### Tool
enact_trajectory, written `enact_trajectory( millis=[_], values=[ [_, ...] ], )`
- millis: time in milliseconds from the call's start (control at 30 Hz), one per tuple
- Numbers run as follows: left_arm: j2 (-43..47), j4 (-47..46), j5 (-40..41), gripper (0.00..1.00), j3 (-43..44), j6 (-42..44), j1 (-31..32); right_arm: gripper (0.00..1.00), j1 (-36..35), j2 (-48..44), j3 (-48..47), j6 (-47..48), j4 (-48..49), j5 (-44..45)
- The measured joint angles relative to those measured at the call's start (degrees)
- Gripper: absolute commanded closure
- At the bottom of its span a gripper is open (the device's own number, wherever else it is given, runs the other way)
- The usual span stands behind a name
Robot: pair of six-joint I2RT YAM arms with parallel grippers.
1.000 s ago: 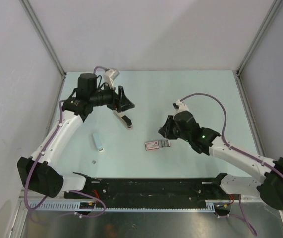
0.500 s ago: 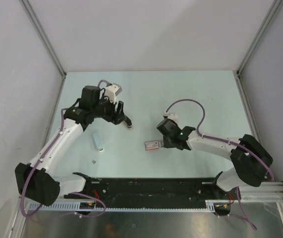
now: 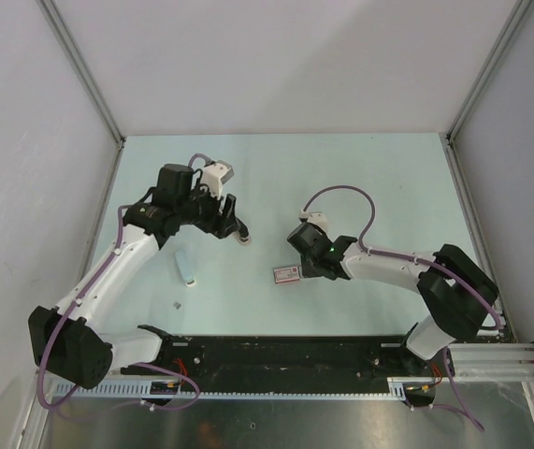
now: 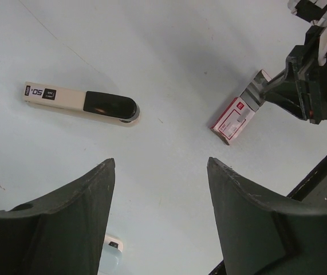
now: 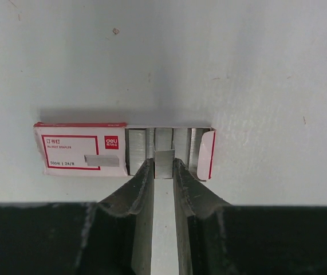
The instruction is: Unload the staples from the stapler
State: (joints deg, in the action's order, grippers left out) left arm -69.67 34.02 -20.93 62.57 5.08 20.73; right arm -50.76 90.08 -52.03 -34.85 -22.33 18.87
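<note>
Two hands are in play, and they're set very differently. The right hand [image 5: 163, 172] is closed down narrow, with a short silvery strip of staples [image 5: 164, 160] pinched between its fingertips. That strip is held right at the open end of a red-and-white staple box [image 5: 80, 152], whose tray is slid out and already lined with rows of the same grey strips. The box lies flat on the table [image 4: 169, 46], near the middle.

The left hand [image 4: 160, 223] is spread wide with nothing between its fingers, and it's hovering well above the table. Just ahead of it the stapler [image 4: 80, 103] is standing upright on its base, white end one way and black end the other, touched by neither hand. It looks closed, though whether anything is left inside can't be made out from these angles. A pale bluish-grey bar [image 3: 185, 267] is parked off to the left, apart from everything else.

Step-wise, this reads as the tail end: a strip looks to have been pulled out and is being dropped off at the box. Next, the strip needs to be lowered squarely into the tray and let go without nudging the box. If more staples are to be taken out, the stapler would have to be picked up and opened by the left hand.
</note>
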Motion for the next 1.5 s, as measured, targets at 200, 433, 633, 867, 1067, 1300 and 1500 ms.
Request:
enact_trajectory(
  millis=[200,433,633,867,1067,1300,1500],
  values=[
    [0.0,0.0,0.0,0.3,0.0,0.0,0.5,0.9,-0.1,1.6,-0.7,0.2,0.0,0.0],
    [0.0,0.0,0.0,0.3,0.0,0.0,0.7,0.88,-0.1,2.3,-0.8,0.2,-0.5,0.0],
    [0.0,0.0,0.0,0.3,0.0,0.0,1.0,0.86,-0.2,2.3,-0.9,0.2,-0.6,0.0],
    [0.1,0.0,0.0,0.3,0.0,0.0,1.1,0.82,-0.5,2.3,-0.9,0.1,-0.7,0.0],
    [0.1,0.0,0.0,0.3,0.0,0.0,1.2,0.81,-1.1,2.3,-0.9,-0.1,-1.8,0.1],
    [0.1,0.0,0.0,0.3,0.0,-0.1,1.3,0.75,-2.0,2.3,-0.9,-0.5,-2.8,0.5],
    [0.2,0.0,0.0,0.29,0.0,-0.1,1.4,0.64,-2.1,2.3,-0.9,-0.6,-2.8,1.0]
  ],
)
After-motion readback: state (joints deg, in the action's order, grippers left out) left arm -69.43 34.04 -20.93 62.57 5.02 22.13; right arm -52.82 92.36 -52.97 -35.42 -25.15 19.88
